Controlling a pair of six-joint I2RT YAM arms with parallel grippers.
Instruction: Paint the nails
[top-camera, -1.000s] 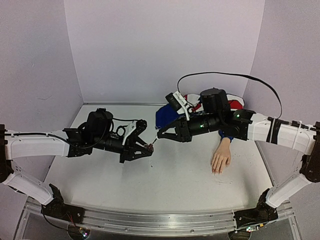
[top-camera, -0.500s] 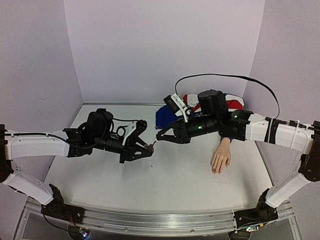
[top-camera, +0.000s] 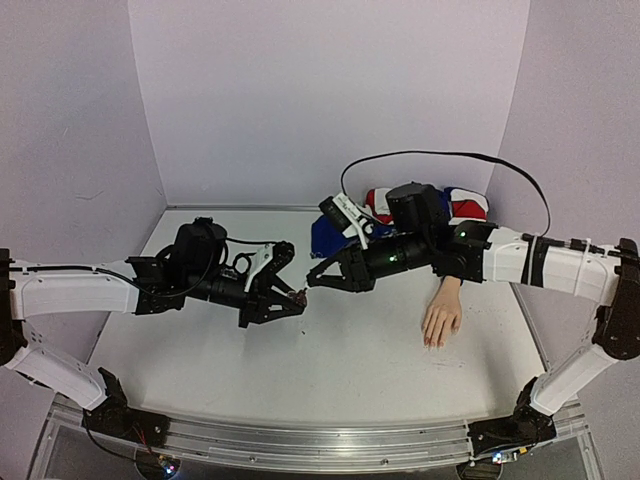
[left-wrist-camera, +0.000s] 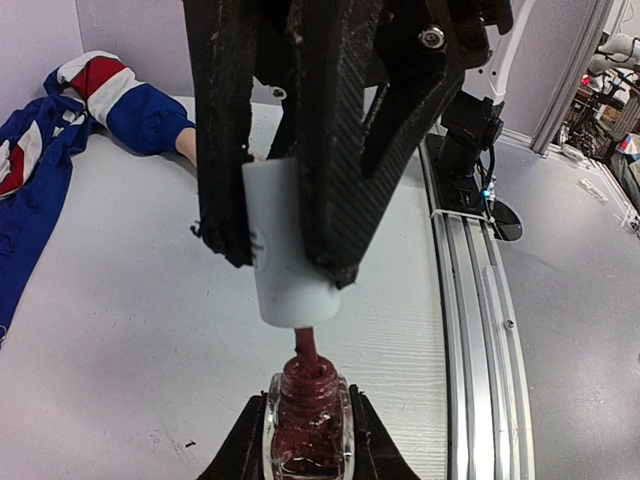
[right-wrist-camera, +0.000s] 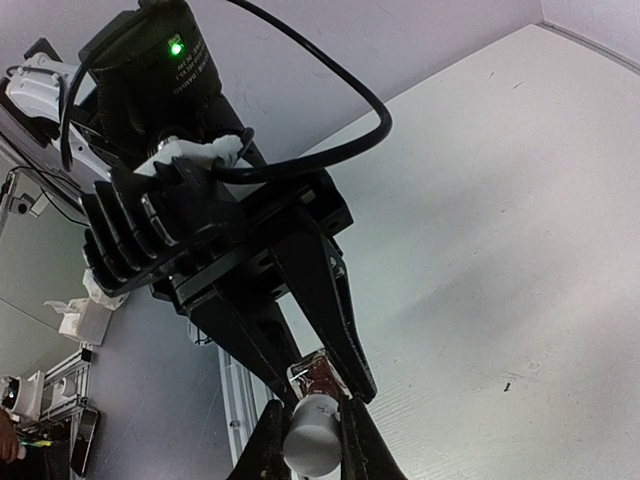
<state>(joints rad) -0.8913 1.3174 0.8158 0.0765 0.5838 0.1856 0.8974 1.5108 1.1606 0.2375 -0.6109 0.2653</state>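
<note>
The pale mannequin hand (top-camera: 440, 322) lies palm down at the right, its blue sleeve (top-camera: 452, 268) under my right arm. Its nails are too small to make out. My left gripper (top-camera: 298, 296) is shut on a small glass bottle of dark red polish (left-wrist-camera: 305, 420), held above the table. My right gripper (top-camera: 312, 282) is shut on the white cap (left-wrist-camera: 285, 240), whose red brush stem (left-wrist-camera: 306, 349) stands in the bottle's neck. The right wrist view shows the cap (right-wrist-camera: 311, 439) against the bottle (right-wrist-camera: 322, 376).
A blue, red and white garment (top-camera: 340, 232) lies at the back centre, behind my right arm. A black cable (top-camera: 440, 155) loops above that arm. The metal rail (top-camera: 300, 440) runs along the table's near edge.
My right gripper has moved left and down with the cap, closing on the bottle so the brush stem now enters the neck. The left arm has held still.
</note>
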